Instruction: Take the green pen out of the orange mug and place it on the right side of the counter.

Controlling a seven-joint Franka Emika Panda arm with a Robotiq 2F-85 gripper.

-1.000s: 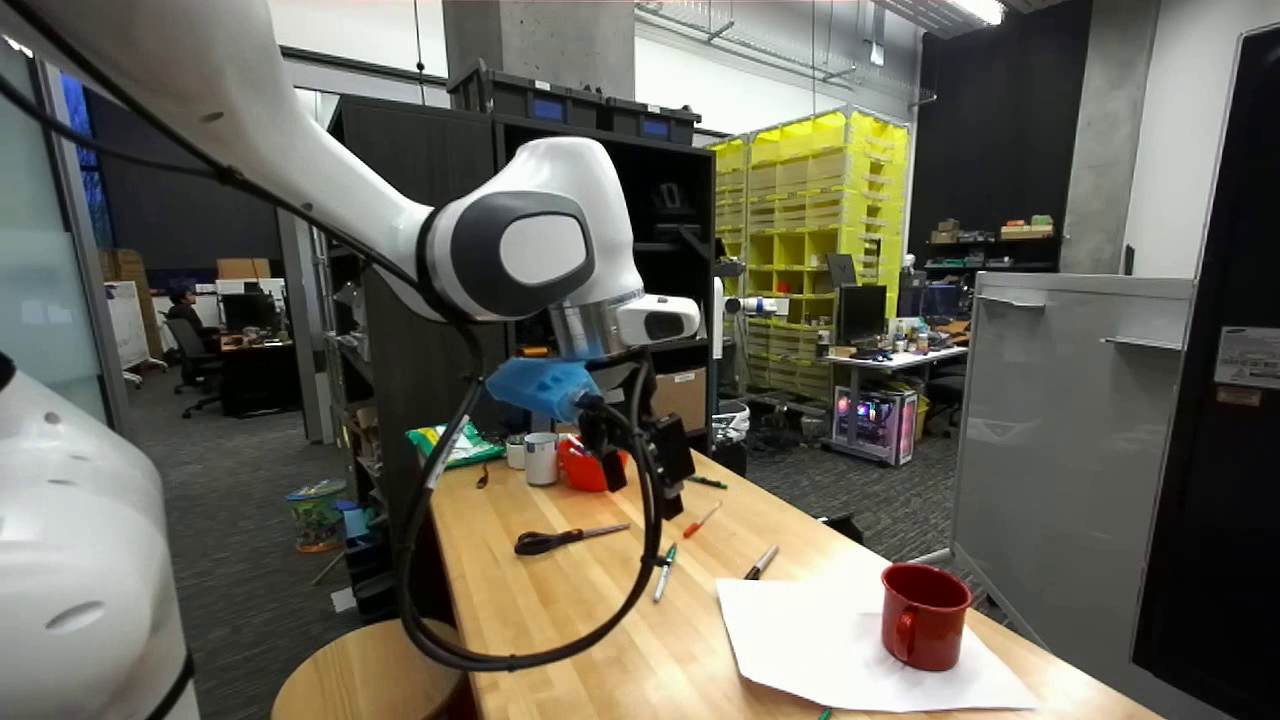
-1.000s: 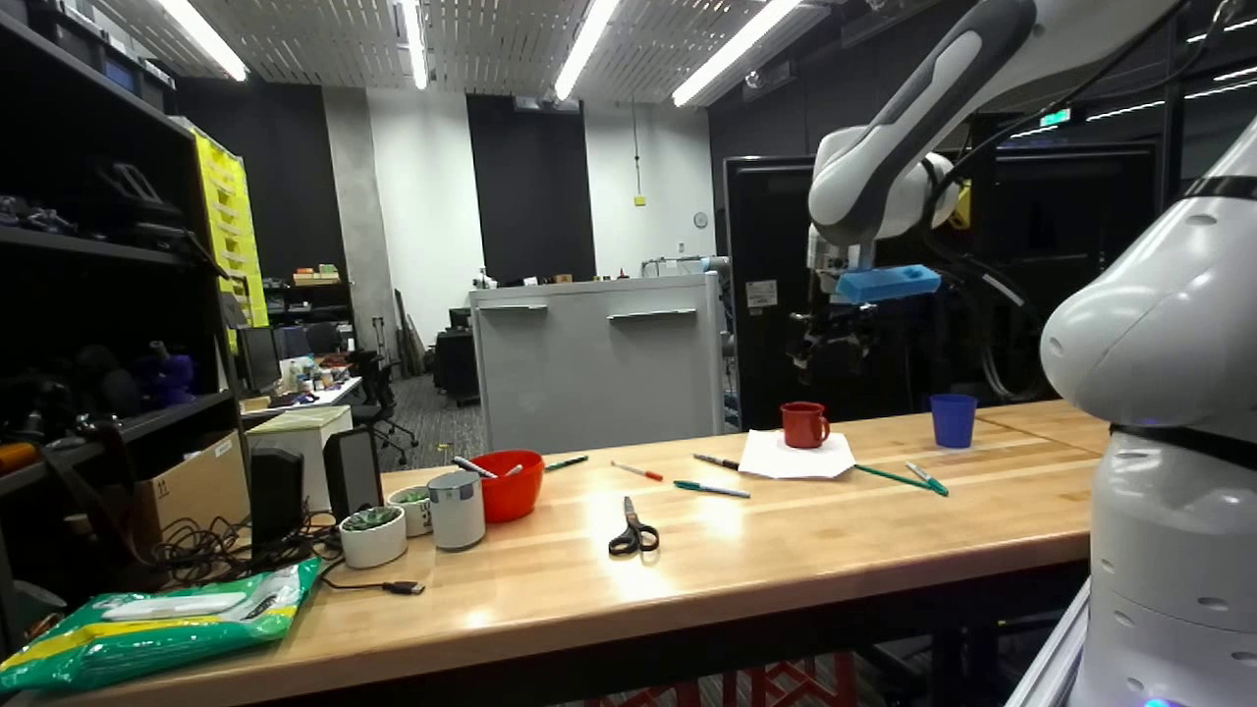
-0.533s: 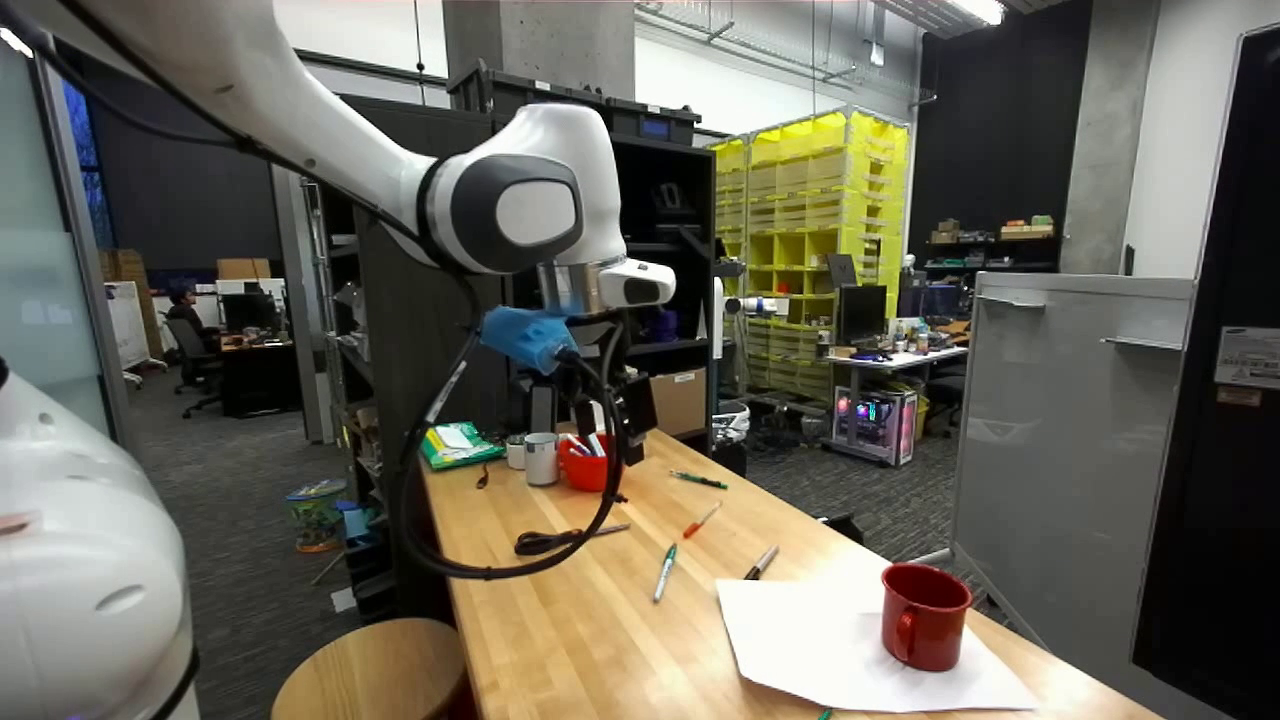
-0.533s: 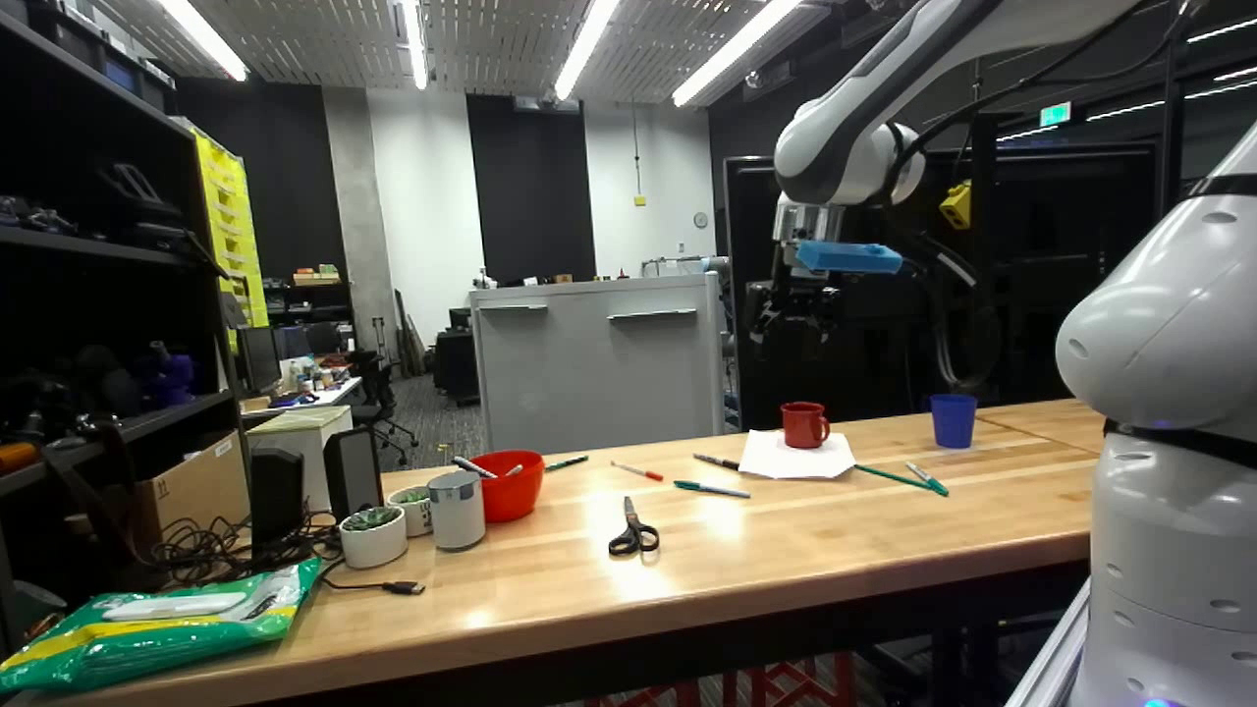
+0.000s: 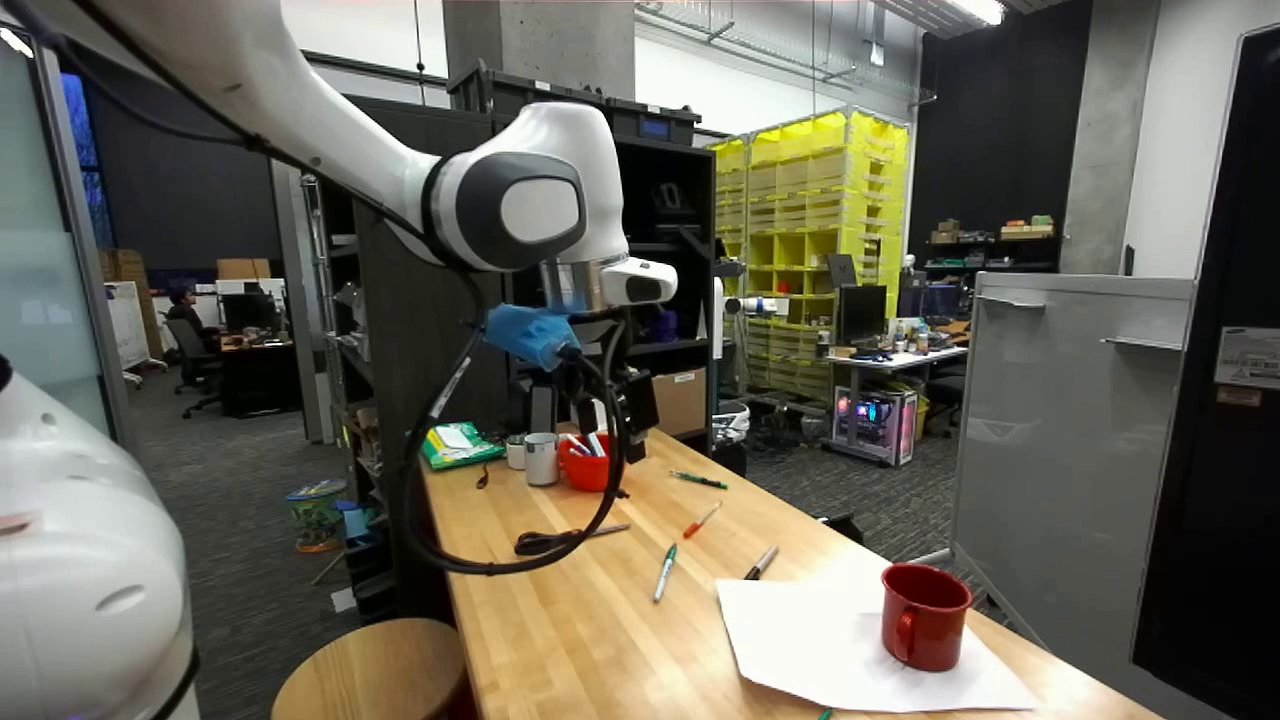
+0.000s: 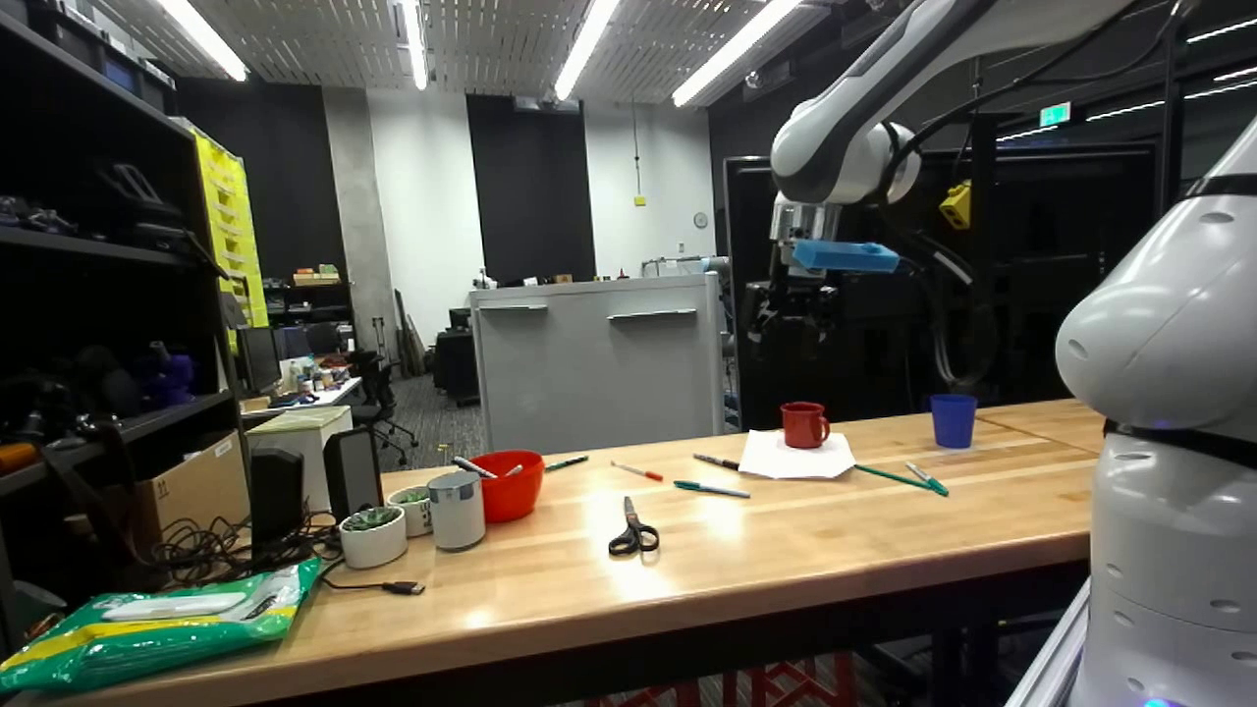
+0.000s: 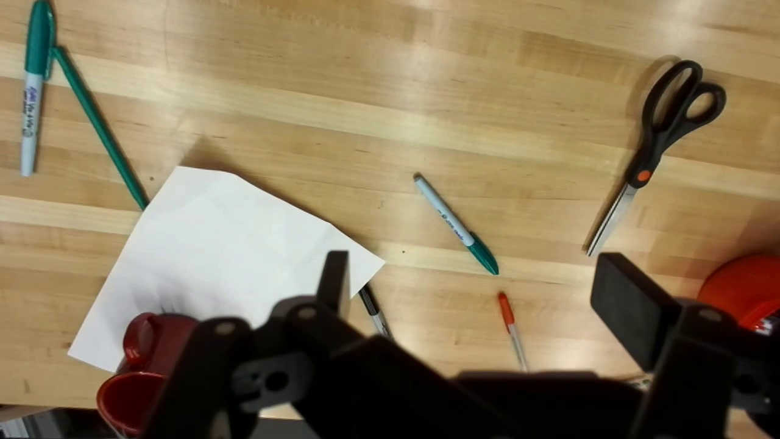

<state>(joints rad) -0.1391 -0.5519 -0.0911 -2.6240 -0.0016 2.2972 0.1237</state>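
Observation:
The orange mug (image 6: 509, 486), bright orange-red and bowl-like, stands on the far part of the light-wood counter (image 6: 835, 535) with pens leaning out of it. None of those pens looks green, so a green pen inside it is hidden or out of view. A green-capped marker (image 7: 457, 224) lies mid-counter, and another green-capped marker (image 7: 35, 88) lies beside a thin green stick (image 7: 100, 128). My gripper (image 7: 478, 286) hangs high over the counter, open, its fingers wide apart and holding nothing. In the wrist view the mug shows only partly, at the right edge beyond one finger.
Black scissors (image 7: 661, 131), a red-capped pen (image 7: 510, 323) and a black marker (image 7: 376, 310) lie loose. A dark red mug (image 5: 926, 620) stands on white paper (image 5: 800, 640). Also standing here are a blue cup (image 6: 953, 422), a greyish cup (image 6: 458, 511) and small plant pots (image 6: 373, 540).
Over the second my gripper has risen and shifted toward the orange mug's end of the counter, with hardly any motion in the last half second. Objects on the counter have stayed put.

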